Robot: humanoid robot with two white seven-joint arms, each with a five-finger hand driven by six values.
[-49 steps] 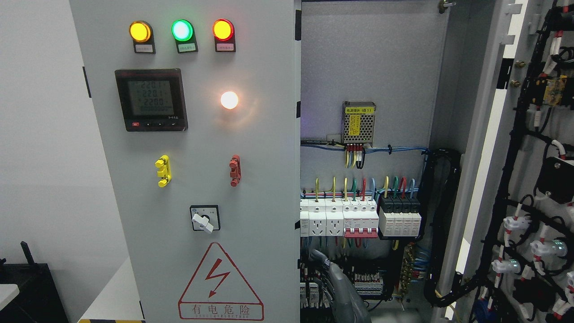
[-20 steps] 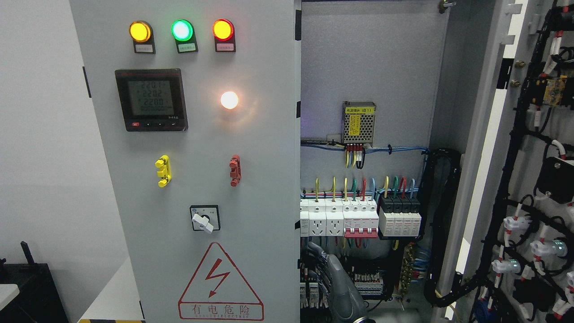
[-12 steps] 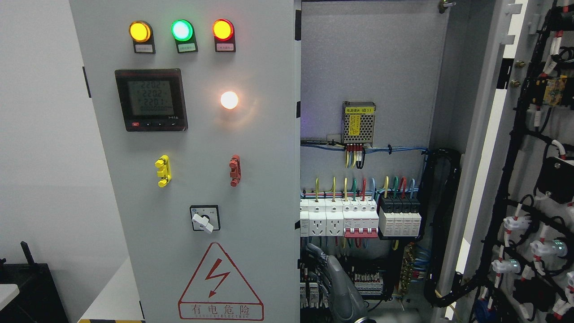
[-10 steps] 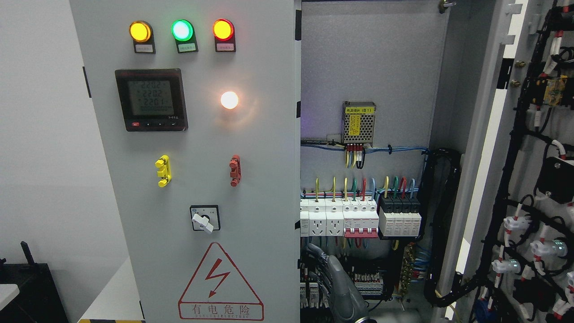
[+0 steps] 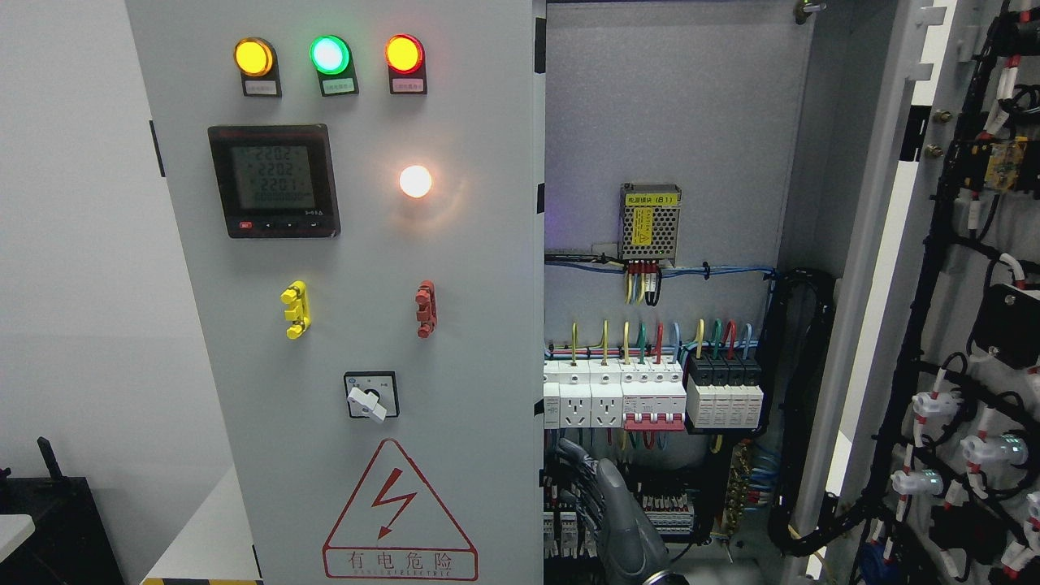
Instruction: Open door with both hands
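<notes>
Matt grey painted metal door (image 5: 366, 244); glossy plastic lamps (image 5: 329, 54).

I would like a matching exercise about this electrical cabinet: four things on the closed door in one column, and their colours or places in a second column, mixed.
Column 1
1. middle indicator lamp
2. digital meter
3. rotary switch
4. left handle clip

Column 2
A. yellow
B. just above the warning triangle
C. green
D. black frame, below the three lamps

Pairs: 1-C, 2-D, 3-B, 4-A
</notes>
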